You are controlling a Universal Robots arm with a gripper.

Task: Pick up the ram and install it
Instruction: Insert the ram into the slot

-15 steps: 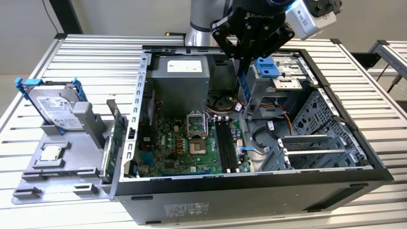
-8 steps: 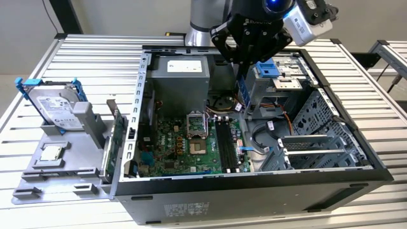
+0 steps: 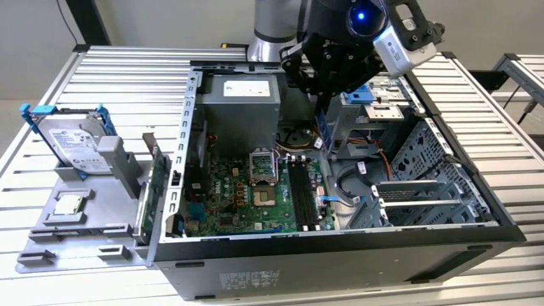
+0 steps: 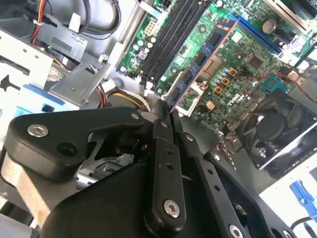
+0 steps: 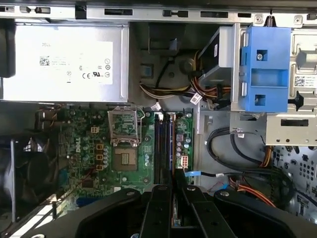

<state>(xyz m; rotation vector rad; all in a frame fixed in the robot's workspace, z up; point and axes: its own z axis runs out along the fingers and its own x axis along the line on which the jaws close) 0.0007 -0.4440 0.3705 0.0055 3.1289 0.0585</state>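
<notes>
The ram (image 3: pixel 322 132) is a thin bluish stick hanging on edge below my gripper (image 3: pixel 323 105), inside the open computer case (image 3: pixel 340 245). In the second wrist view the ram (image 4: pixel 200 59) runs out from between the black fingers, and the gripper (image 4: pixel 165 115) is shut on its near end. It is held above the motherboard, over the black memory slots (image 3: pixel 302 191), apart from them. In the first wrist view the gripper (image 5: pixel 172 181) sits just over the end of those slots (image 5: pixel 162 146).
A power supply (image 5: pixel 64 62) and a processor socket (image 5: pixel 124 158) lie beside the slots. A blue drive caddy (image 5: pixel 265 69), cables (image 5: pixel 247 188) and a fan (image 4: pixel 277 129) crowd the case. Outside it, a grey holder (image 3: pixel 93 239) carries a hard drive (image 3: pixel 72 143) and a processor chip (image 3: pixel 68 204).
</notes>
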